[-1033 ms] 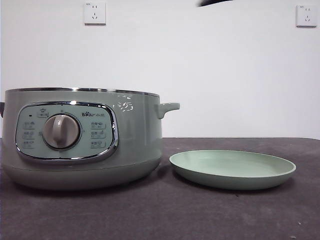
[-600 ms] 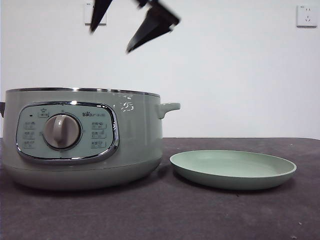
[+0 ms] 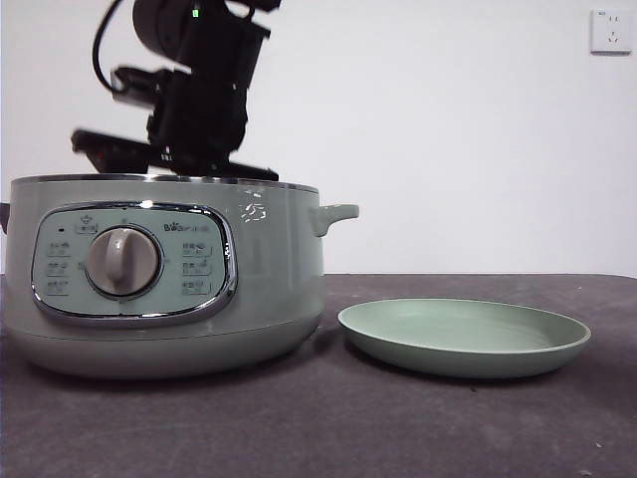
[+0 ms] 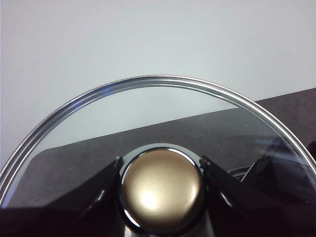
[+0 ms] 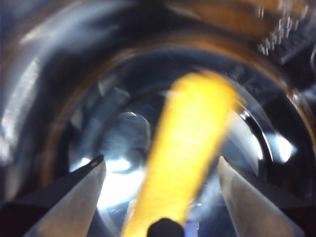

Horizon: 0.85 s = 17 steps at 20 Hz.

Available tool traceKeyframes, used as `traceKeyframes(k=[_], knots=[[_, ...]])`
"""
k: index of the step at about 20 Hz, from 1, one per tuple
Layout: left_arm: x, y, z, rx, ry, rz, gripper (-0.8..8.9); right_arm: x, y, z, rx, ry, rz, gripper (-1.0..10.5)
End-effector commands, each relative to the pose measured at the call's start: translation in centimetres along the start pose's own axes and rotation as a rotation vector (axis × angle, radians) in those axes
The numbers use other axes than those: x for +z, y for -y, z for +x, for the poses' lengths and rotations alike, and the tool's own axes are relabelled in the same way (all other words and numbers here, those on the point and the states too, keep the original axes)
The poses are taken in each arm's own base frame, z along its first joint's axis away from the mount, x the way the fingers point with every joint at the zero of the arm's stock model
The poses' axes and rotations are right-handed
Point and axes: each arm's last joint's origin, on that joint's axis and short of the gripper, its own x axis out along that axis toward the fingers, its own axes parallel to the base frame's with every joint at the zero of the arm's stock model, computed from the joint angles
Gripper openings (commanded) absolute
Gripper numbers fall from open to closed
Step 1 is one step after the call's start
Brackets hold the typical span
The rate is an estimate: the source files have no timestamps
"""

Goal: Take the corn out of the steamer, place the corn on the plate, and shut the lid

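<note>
Corn [image 5: 185, 153] shows, blurred, between open right jaws; left jaws clamp lid [image 4: 163, 94] knob.

corn [image 5: 187, 153]: blurred | steamer [image 3: 159, 274]: interior hidden in front view, left edge cropped

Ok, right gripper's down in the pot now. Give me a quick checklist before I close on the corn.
1. Lid off the steamer and out of the way: ok, the left gripper is shut on its knob, holding it up.
2. Right gripper open: ok, jaws spread wide.
3. Corn between the jaws: ok, it lies in the gap with space on both sides.
4. Jaws low enough to grip: cannot tell, the right wrist view is blurred.
5. Plate ready: ok, it sits beside the steamer with nothing on it.
</note>
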Motion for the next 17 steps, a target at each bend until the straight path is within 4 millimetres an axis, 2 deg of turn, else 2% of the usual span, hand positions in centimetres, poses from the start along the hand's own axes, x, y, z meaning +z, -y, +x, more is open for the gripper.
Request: traceKeyframes(k=[1,5,7,8,11,13,16,17], knots=[[0.8,-0.5,-0.9,0.01,0.07,-0.022,-0.09,-0.4,0.1,1.8,-0.006,-0.033,0.001,3.7],[0.6,-0.4,-0.8,0.009,0.056,-0.015,-0.09,-0.4,0.3,2.6,-0.018,-0.026,0.005,0.0],[0.5,-0.4,-0.8,0.009,0.047,-0.011,-0.09,0.0,0.0,2.3,-0.029,0.016,-0.007,-0.2],[0.5,-0.4,-0.8,0.009,0.047,-0.011,-0.09,0.4,0.0,1.2,-0.027,0.045,-0.006,-0.2],[0.6,-0.3,-0.5,0.007,0.042,-0.008,-0.09,1.3,0.7,-5.0,-0.038,0.144,-0.01,-0.2],[0.7,0.0,0.1,0.002,0.029,-0.002,-0.09,1.2,2.3,-10.2,-0.114,0.196,-0.01,-0.2],[0.8,0.8,1.6,-0.021,0.004,0.011,-0.09,-0.5,5.6,-17.2,-0.17,0.198,0.031,-0.2],[1.0,1.2,2.3,-0.058,0.006,0.011,-0.09,-1.3,6.9,-18.8,-0.19,0.181,0.062,-0.2]])
